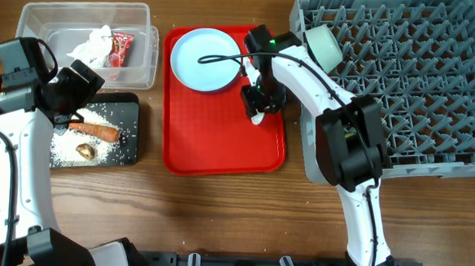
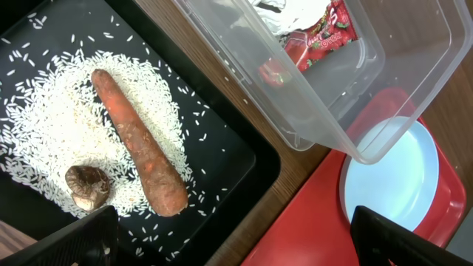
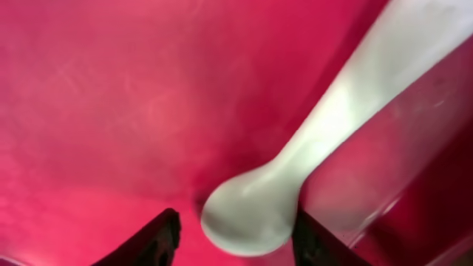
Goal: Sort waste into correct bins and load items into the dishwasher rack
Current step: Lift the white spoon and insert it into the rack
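The clear tub (image 1: pixel 40 17) holds crumpled white tissue (image 1: pixel 91 45) and the red wrapper (image 1: pixel 121 48). The black tray (image 1: pixel 130 103) holds rice (image 1: pixel 66 144), the orange carrot stick (image 1: pixel 97 130) and the brown lump (image 1: pixel 85 150). My left gripper (image 1: pixel 69 112) hovers open and empty over that tray (image 2: pixel 236 251). The pale blue plate (image 1: pixel 205 58) lies on the red tray (image 1: pixel 221 140). My right gripper (image 1: pixel 255 108) is down on the red tray, open, its fingers (image 3: pixel 236 236) on either side of the white spoon (image 3: pixel 332 125). A pale green bowl (image 1: pixel 323 46) sits in the grey rack (image 1: pixel 419 85). The blue bowls and the yellow cup are out of view.
The left wrist view shows the carrot (image 2: pixel 140 144), the lump (image 2: pixel 87 186), the rice (image 2: pixel 52 118), the tub (image 2: pixel 332 96) with the wrapper (image 2: pixel 325 37), and the plate (image 2: pixel 392 177). The red tray's raised rim runs beside the spoon. The rack's near-left corner stands next to the red tray.
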`<state>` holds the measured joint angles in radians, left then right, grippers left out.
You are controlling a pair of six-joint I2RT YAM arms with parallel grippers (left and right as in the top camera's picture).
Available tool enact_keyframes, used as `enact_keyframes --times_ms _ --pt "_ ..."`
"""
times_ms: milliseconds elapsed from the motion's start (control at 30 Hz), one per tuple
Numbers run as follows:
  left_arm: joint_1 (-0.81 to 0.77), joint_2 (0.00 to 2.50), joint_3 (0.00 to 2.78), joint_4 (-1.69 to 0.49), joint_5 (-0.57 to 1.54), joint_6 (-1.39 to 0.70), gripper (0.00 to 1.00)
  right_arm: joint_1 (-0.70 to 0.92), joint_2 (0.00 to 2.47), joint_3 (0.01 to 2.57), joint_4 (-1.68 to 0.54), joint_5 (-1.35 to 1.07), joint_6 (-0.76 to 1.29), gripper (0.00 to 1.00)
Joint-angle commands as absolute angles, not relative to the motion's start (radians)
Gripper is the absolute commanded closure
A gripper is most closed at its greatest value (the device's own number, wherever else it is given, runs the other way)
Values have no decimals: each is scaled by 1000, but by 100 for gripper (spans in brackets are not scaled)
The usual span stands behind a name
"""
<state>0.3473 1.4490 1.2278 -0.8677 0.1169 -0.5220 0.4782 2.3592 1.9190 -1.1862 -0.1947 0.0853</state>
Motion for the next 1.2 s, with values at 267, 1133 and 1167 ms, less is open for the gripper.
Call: enact_keyframes --times_ms 267,1133,1167 --pt "350 1435 1244 -866 122 -532 0 480 2383 1916 -1214 -220 142 74" --pt "350 1435 1244 -866 122 -532 0 475 2378 1722 -1057 -313 157 96" --pt "350 1435 1244 -866 122 -532 0 471 2368 1722 -1060 -312 156 96"
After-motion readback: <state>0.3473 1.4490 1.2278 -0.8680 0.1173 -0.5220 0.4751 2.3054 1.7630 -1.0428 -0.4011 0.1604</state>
